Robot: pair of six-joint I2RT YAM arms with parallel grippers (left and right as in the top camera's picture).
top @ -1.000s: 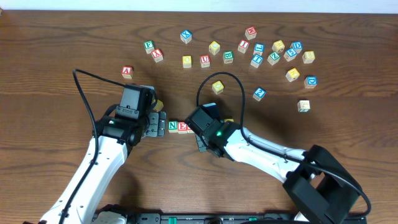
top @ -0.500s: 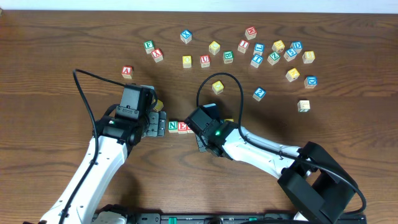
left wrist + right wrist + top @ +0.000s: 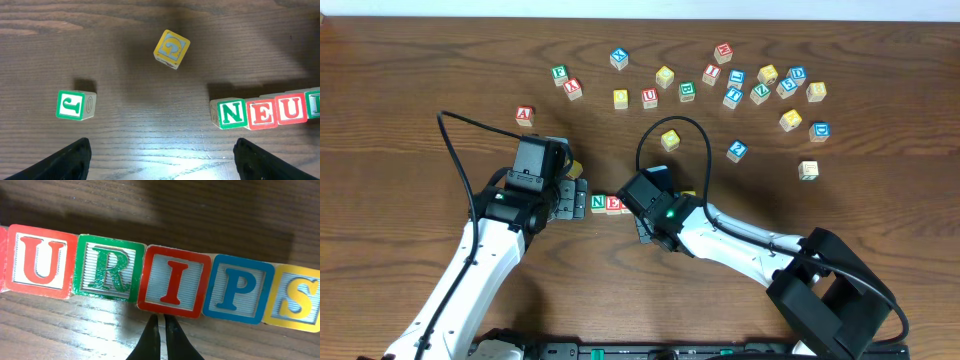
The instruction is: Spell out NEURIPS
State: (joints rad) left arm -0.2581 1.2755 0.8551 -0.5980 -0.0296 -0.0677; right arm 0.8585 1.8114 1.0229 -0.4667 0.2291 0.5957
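Note:
A row of letter blocks lies on the wood table. The overhead view shows a green N (image 3: 598,203) and a red E (image 3: 613,204); the rest hides under my right arm. The left wrist view shows N (image 3: 231,113), E (image 3: 261,113), U (image 3: 292,109). The right wrist view shows red U (image 3: 41,261), green R (image 3: 109,269), red I (image 3: 173,281), blue P (image 3: 238,289), yellow S (image 3: 298,299). My right gripper (image 3: 161,321) is shut and empty, its tips touching the front edge of the I block. My left gripper (image 3: 160,160) is open and empty, just left of the row.
A green J block (image 3: 75,105) and a tilted yellow G block (image 3: 171,48) lie near my left gripper. Several loose letter blocks are scattered along the table's back (image 3: 720,85), with a red A block (image 3: 524,116) at the back left.

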